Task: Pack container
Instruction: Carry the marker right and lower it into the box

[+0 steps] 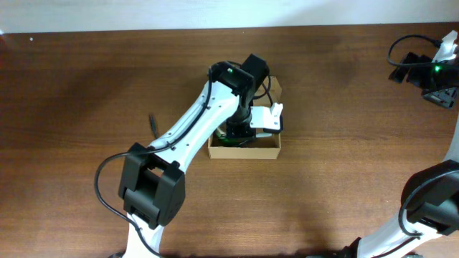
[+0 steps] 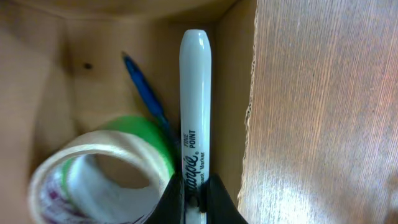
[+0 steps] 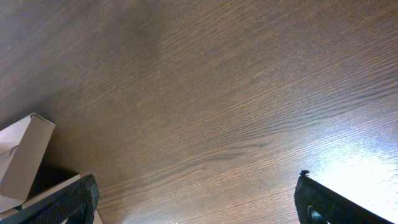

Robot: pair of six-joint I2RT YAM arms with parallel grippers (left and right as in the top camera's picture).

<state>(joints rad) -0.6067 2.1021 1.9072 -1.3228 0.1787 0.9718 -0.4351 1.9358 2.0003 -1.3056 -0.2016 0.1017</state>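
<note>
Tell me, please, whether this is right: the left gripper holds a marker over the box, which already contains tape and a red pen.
Not quite: the pen is blue, not red, as the left wrist view shows. The left gripper does hold a marker over the box, which contains tape.

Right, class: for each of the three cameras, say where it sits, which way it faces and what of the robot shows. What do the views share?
Overhead: above the table, looking straight down; both arms show, the left arm reaching into the cardboard box.
Left wrist: looks along its fingers into the box; the left gripper grips a Sharpie marker.
Right wrist: faces the table; the right gripper is open.
Shared: the box appears in all three.
</note>
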